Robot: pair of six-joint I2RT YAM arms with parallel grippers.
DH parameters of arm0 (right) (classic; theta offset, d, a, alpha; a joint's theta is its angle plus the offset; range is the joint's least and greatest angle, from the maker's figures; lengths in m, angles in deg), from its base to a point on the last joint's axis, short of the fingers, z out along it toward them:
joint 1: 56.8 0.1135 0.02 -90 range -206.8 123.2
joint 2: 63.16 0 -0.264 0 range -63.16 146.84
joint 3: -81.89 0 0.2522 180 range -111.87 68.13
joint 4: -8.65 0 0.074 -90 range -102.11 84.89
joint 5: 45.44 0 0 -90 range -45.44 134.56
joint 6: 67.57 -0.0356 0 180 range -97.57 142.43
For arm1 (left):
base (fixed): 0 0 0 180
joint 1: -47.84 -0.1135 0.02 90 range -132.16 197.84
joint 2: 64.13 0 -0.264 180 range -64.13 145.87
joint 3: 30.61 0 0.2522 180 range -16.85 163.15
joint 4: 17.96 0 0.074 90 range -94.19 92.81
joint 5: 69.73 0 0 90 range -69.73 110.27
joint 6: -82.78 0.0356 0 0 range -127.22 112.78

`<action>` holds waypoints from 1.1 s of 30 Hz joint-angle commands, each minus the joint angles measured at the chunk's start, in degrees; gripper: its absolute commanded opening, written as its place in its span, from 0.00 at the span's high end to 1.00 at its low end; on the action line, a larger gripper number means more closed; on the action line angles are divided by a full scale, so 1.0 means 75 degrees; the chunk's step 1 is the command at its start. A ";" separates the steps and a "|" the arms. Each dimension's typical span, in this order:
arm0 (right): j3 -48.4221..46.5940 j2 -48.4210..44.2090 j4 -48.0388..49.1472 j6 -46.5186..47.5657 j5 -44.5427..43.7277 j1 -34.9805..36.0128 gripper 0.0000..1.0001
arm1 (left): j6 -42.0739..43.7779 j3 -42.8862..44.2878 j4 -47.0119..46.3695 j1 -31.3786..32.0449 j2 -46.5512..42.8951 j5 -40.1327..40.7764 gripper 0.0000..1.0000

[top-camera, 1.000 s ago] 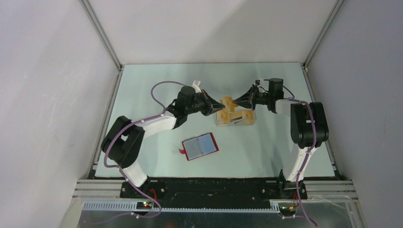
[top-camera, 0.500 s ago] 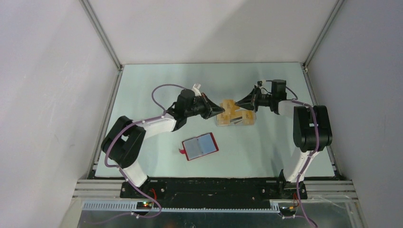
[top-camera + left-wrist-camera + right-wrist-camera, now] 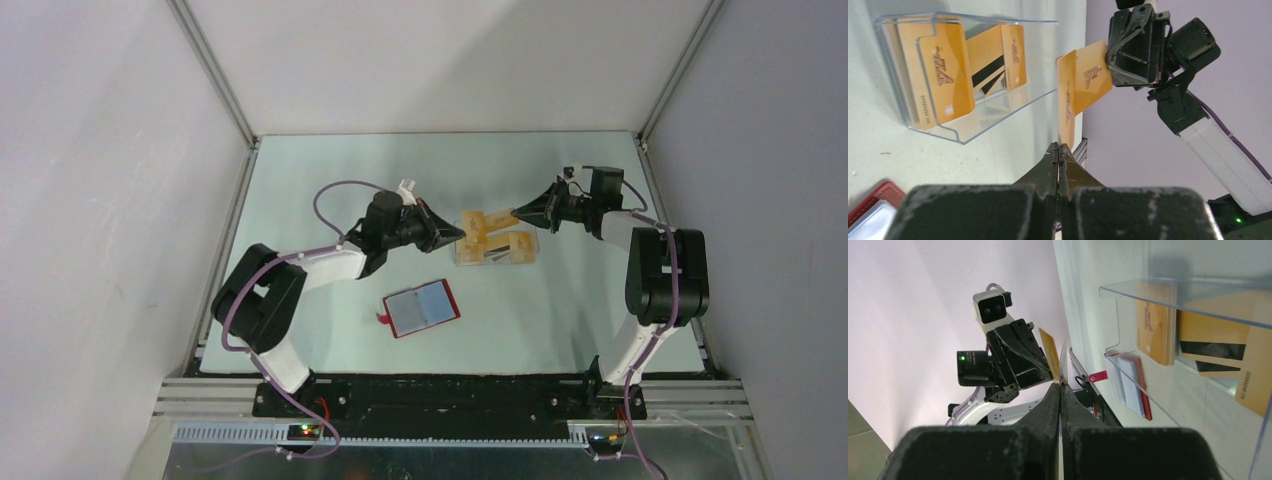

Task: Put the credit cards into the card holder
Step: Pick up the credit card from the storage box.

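Observation:
Two orange credit cards hang in the air between my grippers, above the clear box. My left gripper [image 3: 1059, 147] is shut on the lower edge of one card [image 3: 1066, 105], seen almost edge-on. My right gripper [image 3: 1061, 383] is shut on the other card [image 3: 1093, 75], which overlaps the first. From the top view, the left gripper [image 3: 459, 232] and right gripper [image 3: 517, 212] face each other across the cards [image 3: 488, 220]. The red card holder [image 3: 424, 307] lies open on the table nearer the bases, blue-grey inside up, apart from both grippers.
A clear plastic box [image 3: 496, 250] below the grippers holds more orange cards [image 3: 940, 80], one showing a dark stripe [image 3: 990, 75]. Grey walls and metal rails [image 3: 222, 250] close in the table on three sides.
The right gripper has shut on a card and its arm has drawn back to the right. The left gripper has shifted slightly left, still gripping its card. The card holder has not moved.

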 commanded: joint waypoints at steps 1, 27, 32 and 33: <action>0.0017 -0.0302 0.0067 0.0150 -0.0148 -0.0036 1.00 | 0.0344 -0.0161 -0.0134 -0.0105 0.0007 -0.0253 1.00; -0.0637 -0.1498 -0.3198 0.2480 -0.1413 -0.0126 1.00 | 0.0830 0.0086 -0.0134 -0.0146 0.0665 -0.0018 1.00; -0.0647 -0.1723 -0.3304 0.2504 -0.1453 -0.0230 1.00 | 0.0825 0.0492 -0.0134 0.0072 0.0815 -0.0206 1.00; -0.0642 -0.1776 -0.3325 0.2518 -0.1480 -0.0251 1.00 | 0.0833 0.0541 -0.0135 0.0101 0.0848 -0.0230 1.00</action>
